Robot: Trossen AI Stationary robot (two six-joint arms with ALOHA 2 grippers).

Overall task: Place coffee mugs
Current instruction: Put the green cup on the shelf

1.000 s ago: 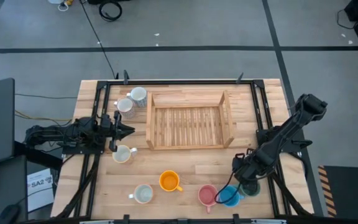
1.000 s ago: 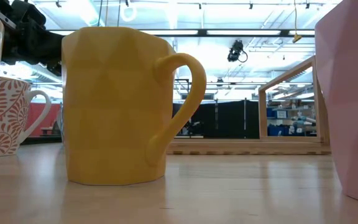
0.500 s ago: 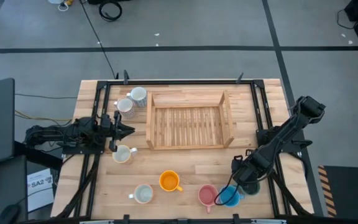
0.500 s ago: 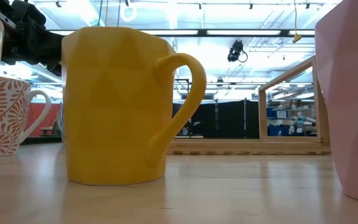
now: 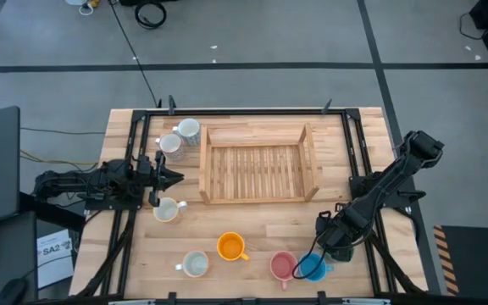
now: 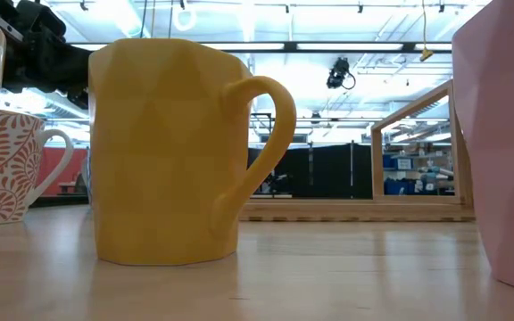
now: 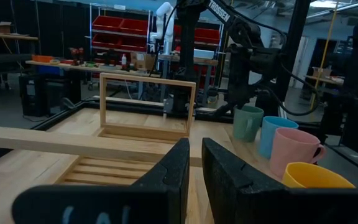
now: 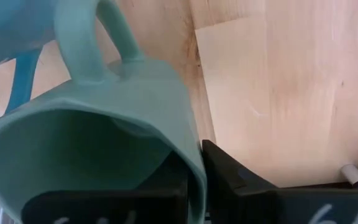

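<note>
Mugs sit scattered round the slatted wooden tray, which holds none yet. At the tabletop's left, the left claw waits with its fingers nearly together on nothing, between two whitish-grey mugs toward the far edge and a cream mug just beside it on the near side. Along the near edge, going right, stand another whitish-grey mug, the orange mug, the pink mug and the blue mug, the last two touching or nearly so. Above the blue one the right claw has closed on the green mug; the right wrist view shows one finger inside the cup and one outside, pinching the wall at the rim on the side away from the handle. The mug is likely rigid glazed ceramic: moderately heavy for its size, slick and chip-prone. A rim pinch is workable, but the weight hanging below it could let the mug swing or slide, so a firm grip and gentle motion seem wise, with care for its close blue neighbour.
</note>
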